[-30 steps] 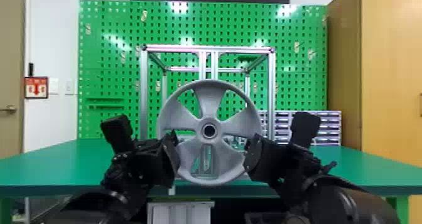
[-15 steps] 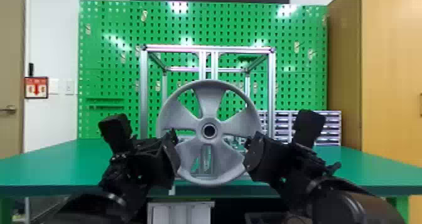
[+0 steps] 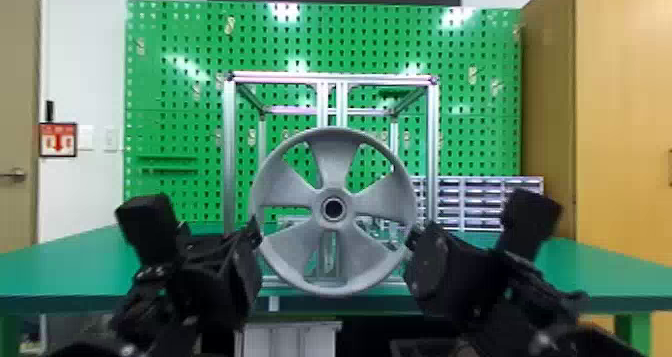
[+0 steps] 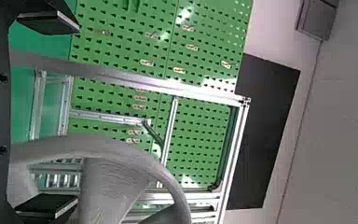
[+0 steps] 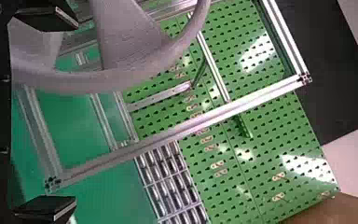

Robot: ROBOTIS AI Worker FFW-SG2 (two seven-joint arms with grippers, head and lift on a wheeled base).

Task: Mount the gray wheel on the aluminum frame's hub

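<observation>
- Wheel and support: the gray wheel [image 3: 334, 161] stands upright between your left gripper [image 4: 78, 114] and right gripper [image 5: 76, 112], in front of the aluminum frame [image 3: 229, 156].
- Left fingers [image 4: 46, 207]: spread wide, not clenched; the rim lies across the space between them, close to the gripper's body.
- Right fingers [image 5: 46, 208]: likewise spread, with the rim [image 5: 112, 79] between them. Whether any pad presses on it, you cannot tell.
- Purpose of the hold: you appear to need it no longer; the frame's hub carries the wheel, and both open grippers are drawing away from it.
- Orientation: the bore [image 3: 332, 208] faces you, in front of the central posts [image 3: 342, 106], presumably meeting the hub squarely. The hub itself cannot be made out.
- Stage, as judged: release after mounting. Next, you should draw both arms back evenly, clear of the mounted wheel; unequal pressure could tilt the wheel or let it slip.
</observation>
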